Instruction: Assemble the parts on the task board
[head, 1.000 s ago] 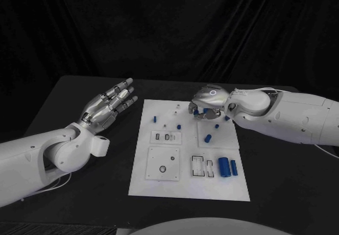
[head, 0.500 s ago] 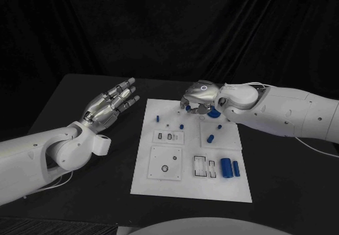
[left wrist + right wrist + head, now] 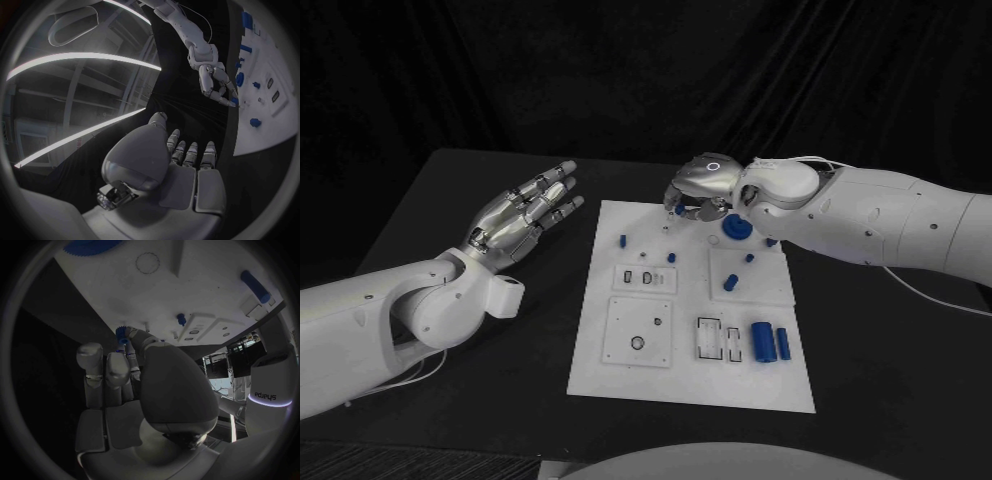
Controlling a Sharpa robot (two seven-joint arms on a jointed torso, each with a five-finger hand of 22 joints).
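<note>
Hovering palm-up over the black surface (image 3: pixel 473 180), just beside the board's left edge, the left hand (image 3: pixel 524 215) is keeping its fingers spread and straight, holding nothing. Lying flat in the middle of the surface, the white task board (image 3: pixel 689 380) is carrying the blue parts: a small peg (image 3: pixel 623 240) near its far left corner, a second small peg (image 3: pixel 671 257) beside it, a slanted blue cylinder (image 3: pixel 730 283) on a raised square plate, and a large blue cylinder (image 3: pixel 762 342) with a slim blue bar (image 3: pixel 782 344) just beside it, both nearer the robot on the right side. Standing at the far edge, a round blue gear (image 3: pixel 733 229) is sitting just beside the right hand. Reaching over the board's far edge, the right hand (image 3: pixel 698 195) is curling its fingers downward; in the right wrist view its fingertips (image 3: pixel 128 335) are pinching a small blue toothed part (image 3: pixel 120 332) just above the board.
</note>
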